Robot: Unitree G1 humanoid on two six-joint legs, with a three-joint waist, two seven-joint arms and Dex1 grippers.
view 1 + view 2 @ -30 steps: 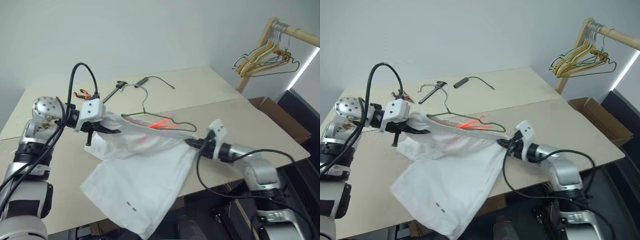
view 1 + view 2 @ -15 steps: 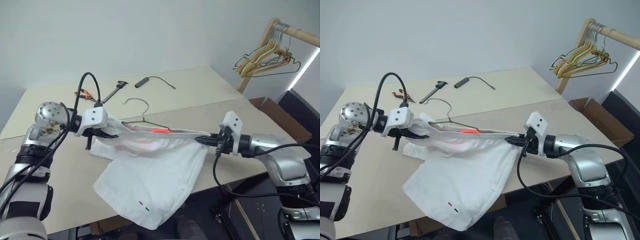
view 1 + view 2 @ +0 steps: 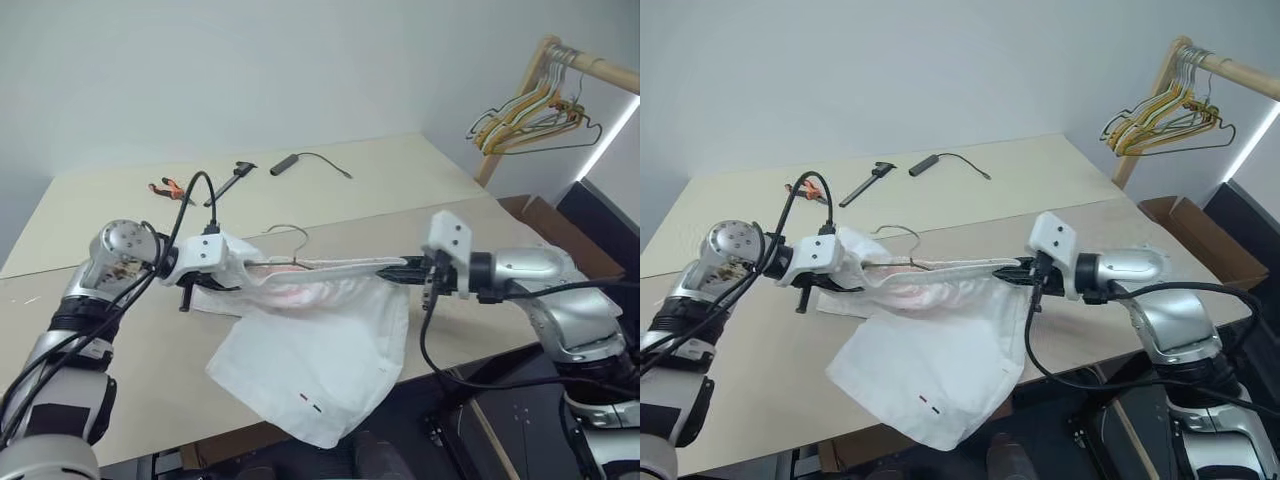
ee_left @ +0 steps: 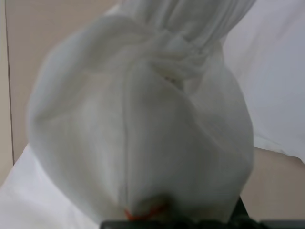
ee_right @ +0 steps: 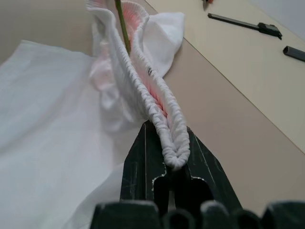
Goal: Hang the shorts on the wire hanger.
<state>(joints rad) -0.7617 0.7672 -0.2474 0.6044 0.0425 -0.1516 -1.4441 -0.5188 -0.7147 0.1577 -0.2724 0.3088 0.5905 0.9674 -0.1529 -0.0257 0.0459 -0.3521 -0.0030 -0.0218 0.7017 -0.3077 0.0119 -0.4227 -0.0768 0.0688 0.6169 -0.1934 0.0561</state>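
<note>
Shorts [image 3: 320,330] are floppy, light cloth, so grab the elastic waistband: it's stretched between left gripper [image 3: 232,268] and right gripper [image 5: 167,162], both clamped on it, wire hanger [image 3: 290,233] poking inside.

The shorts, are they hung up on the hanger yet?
Nearly. Done: the wire hanger sits inside the waistband of the shorts, hook poking out. In hand: the left gripper and right gripper hold the waistband stretched above the table. Left: let go so the shorts hang.
</note>
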